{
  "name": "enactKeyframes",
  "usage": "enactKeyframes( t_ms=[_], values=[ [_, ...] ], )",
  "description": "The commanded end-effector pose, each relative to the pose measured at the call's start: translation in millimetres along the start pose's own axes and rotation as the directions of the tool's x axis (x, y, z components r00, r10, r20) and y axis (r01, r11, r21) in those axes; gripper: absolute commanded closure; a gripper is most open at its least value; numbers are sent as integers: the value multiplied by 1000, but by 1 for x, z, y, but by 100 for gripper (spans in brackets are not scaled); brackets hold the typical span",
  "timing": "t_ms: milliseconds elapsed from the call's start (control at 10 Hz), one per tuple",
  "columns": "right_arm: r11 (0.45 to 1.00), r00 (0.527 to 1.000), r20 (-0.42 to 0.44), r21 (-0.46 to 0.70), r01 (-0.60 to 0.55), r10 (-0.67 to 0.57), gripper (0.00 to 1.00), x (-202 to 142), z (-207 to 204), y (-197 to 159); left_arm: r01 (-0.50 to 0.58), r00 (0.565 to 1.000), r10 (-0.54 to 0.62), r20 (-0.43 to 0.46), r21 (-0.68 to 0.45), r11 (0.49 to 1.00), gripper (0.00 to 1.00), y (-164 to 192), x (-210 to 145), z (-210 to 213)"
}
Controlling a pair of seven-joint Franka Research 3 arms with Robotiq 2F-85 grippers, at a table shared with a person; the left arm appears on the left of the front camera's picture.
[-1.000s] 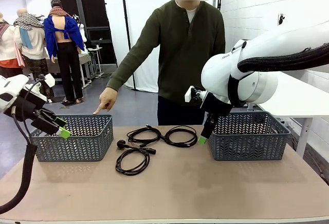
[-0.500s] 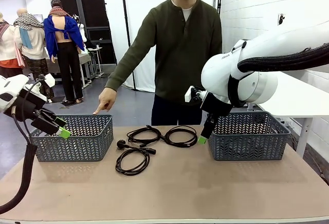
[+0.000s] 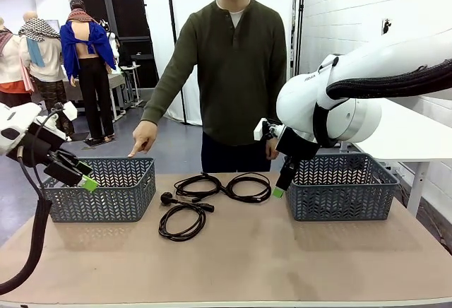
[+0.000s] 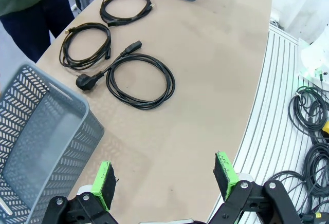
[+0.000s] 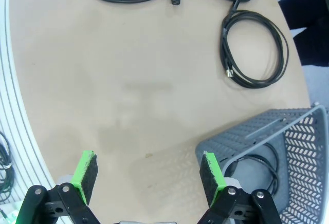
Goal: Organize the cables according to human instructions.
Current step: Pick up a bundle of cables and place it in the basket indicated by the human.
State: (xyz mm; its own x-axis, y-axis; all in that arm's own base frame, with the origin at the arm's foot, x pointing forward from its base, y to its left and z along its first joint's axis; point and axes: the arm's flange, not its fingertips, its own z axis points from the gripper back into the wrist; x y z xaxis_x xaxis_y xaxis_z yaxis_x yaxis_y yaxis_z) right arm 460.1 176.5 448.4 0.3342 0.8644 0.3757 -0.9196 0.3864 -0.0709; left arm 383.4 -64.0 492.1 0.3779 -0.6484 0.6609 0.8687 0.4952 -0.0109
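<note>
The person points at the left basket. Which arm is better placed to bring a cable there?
Probably the left: its open tool hovers beside that basket, and the front cable lies next to it.

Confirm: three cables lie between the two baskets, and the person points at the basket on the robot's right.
Wrong basket. The front view shows the person's hand pointing at the left basket; the three cables lie as stated.
</note>
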Motion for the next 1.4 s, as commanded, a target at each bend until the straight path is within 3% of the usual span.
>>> enactKeyframes(
  t_ms=[0, 400, 900, 1200, 1300],
  values=[
    [1000, 1000, -1, -7, 5, -5, 0, 2, 1, -1, 83, 996, -83, -35, -7, 997, 0, 6, 11, -9],
    [1000, 1000, -1, -7, 5, -5, 0, 2, 1, -1, 285, 949, -279, -146, 22, 958, 0, 12, 48, -47],
    [1000, 1000, -1, -7, 5, -5, 0, 2, 1, -1, 391, 881, -339, -331, 102, 915, 0, 14, 85, -116],
    [1000, 1000, -1, -7, 5, -5, 0, 2, 1, -1, 400, 857, -353, -376, 53, 915, 0, 12, 89, -144],
    [1000, 1000, -1, -7, 5, -5, 0, 2, 1, -1, 409, 872, -365, -327, 75, 910, 0, 11, 81, -135]
  ],
)
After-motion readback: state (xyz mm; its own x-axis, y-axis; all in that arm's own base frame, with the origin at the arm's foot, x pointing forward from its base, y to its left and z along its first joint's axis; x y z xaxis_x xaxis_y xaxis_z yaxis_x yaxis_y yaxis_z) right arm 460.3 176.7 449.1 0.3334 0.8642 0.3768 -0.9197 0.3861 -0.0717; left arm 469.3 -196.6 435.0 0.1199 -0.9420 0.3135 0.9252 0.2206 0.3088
